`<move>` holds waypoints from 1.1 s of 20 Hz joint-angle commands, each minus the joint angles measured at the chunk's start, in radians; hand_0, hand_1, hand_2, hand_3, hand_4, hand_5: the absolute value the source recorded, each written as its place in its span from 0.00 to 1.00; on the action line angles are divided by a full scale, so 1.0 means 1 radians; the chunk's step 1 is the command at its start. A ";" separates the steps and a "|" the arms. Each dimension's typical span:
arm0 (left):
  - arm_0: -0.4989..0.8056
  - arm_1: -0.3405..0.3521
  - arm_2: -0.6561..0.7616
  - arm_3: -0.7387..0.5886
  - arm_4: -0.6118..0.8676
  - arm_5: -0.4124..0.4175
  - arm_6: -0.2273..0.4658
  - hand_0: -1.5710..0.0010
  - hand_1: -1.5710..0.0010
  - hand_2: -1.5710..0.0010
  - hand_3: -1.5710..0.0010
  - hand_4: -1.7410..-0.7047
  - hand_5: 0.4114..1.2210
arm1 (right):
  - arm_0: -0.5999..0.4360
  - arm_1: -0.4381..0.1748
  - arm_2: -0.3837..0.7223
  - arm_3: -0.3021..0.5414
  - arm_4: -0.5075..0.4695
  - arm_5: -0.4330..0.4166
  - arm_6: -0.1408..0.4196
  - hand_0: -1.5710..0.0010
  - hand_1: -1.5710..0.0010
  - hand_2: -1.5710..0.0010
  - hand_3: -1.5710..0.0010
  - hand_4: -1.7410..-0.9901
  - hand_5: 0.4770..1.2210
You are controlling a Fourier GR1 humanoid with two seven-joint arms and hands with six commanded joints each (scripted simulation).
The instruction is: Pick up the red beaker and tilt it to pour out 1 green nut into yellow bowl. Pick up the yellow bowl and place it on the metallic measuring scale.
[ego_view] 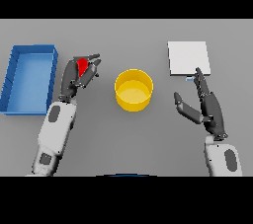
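Fingers of the left hand (79, 77) curl around the red beaker (83, 65), left of the yellow bowl (134, 90). Next, it must probably tip over the bowl. Right hand (205, 107) waits, fingers spread, near the scale (189, 57).

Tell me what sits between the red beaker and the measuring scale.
In the head view, the yellow bowl stands on the table between the red beaker, gripped by the left hand, and the measuring scale. Otherwise only bare table.
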 commanded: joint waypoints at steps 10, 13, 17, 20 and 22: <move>-0.041 0.101 -0.135 -0.163 -0.147 -0.027 0.190 0.00 0.00 0.00 0.01 0.12 0.92 | 0.022 0.000 0.009 0.012 0.013 0.006 -0.039 1.00 1.00 1.00 1.00 0.62 0.27; -0.064 0.139 -0.163 -0.155 -0.163 -0.042 0.203 0.00 0.00 0.00 0.01 0.10 0.89 | 0.013 0.001 0.010 0.012 0.011 0.007 -0.027 1.00 1.00 1.00 1.00 0.62 0.28; -0.158 0.216 -0.289 -0.123 -0.301 -0.083 0.266 0.00 0.00 0.00 0.00 0.04 0.88 | 0.018 0.007 0.010 0.000 0.001 0.010 -0.021 1.00 1.00 1.00 1.00 0.63 0.28; -0.220 0.265 -0.397 -0.095 -0.404 -0.134 0.299 0.00 0.00 0.00 0.00 0.02 0.91 | 0.023 0.010 0.019 -0.002 0.021 0.001 -0.028 1.00 1.00 1.00 1.00 0.61 0.29; -0.259 0.295 -0.462 -0.077 -0.464 -0.184 0.315 0.00 0.00 0.00 0.00 0.01 0.94 | 0.028 0.007 0.021 -0.018 0.029 -0.005 -0.028 1.00 1.00 1.00 1.00 0.60 0.29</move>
